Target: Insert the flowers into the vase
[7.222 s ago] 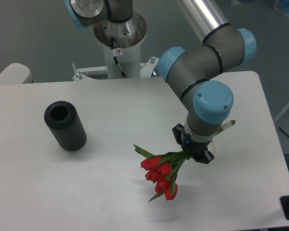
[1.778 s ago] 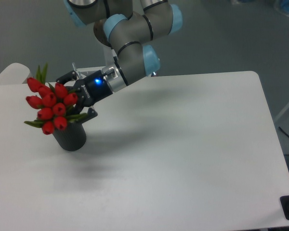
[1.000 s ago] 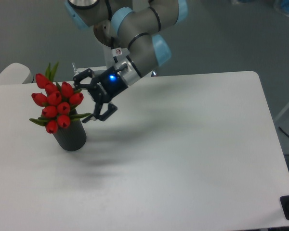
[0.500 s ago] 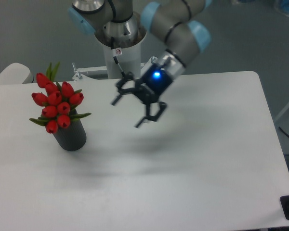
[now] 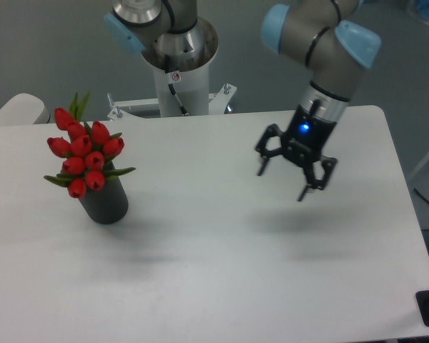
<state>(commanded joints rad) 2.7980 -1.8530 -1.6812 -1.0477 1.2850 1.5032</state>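
Gripper (image 5: 294, 169) spread & empty above table (image 5: 222, 250), well apart from flowers (image 5: 84, 157) seated in vase (image 5: 104, 201) at left; bunch prob. light, soft, crushable — regrip at stems only.

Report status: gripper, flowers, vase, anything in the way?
Gripper open, empty, above the table's right half. Flowers standing in the vase, far left. Nothing between them on the table.
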